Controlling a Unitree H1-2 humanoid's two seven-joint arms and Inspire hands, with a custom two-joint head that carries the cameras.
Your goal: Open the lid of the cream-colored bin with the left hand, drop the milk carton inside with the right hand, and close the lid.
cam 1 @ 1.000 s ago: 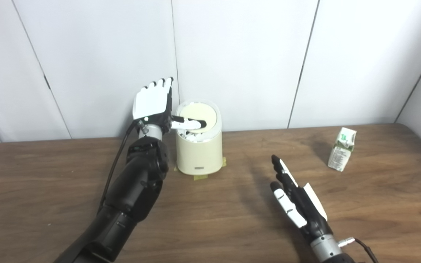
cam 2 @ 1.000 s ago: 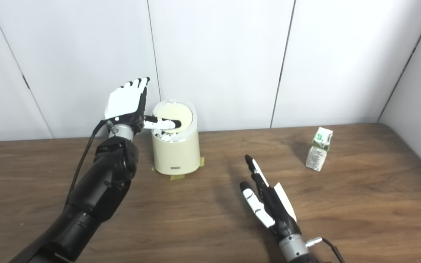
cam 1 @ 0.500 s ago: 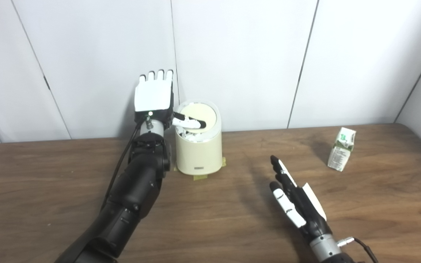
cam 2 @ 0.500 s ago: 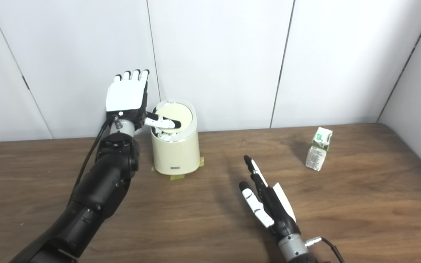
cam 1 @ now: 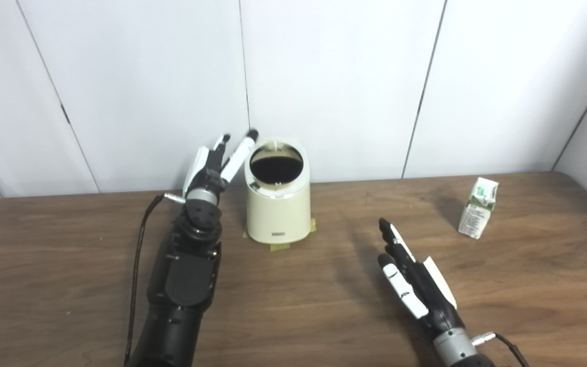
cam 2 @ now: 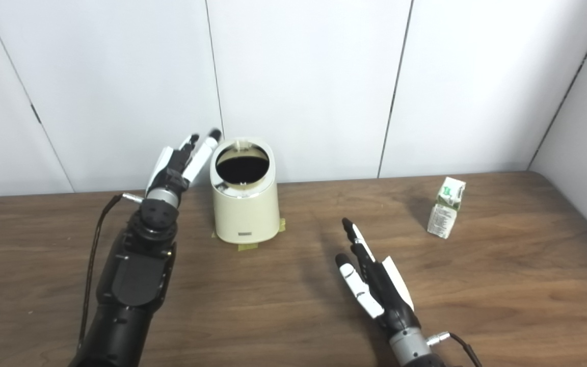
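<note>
Stood taped near the table's [cam 1: 69,285] back edge, cream-colored bin [cam 1: 277,214], mouth dark and open. Sat upright far right, well apart from it, milk carton [cam 1: 477,208], untouched. Hovered just beside the bin's left rim, left hand [cam 1: 215,162], fingers extended and slightly spread, holding nothing. Hovered low mid-table, right hand [cam 1: 416,285], fingers straight and loosely together, empty. Best reached right, clasped the carton's flat sides. Couldn't make out the lid.

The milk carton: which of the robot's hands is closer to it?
Right. The right hand hovers open above the table in front of the milk carton; the left hand is raised beside the bin.
</note>
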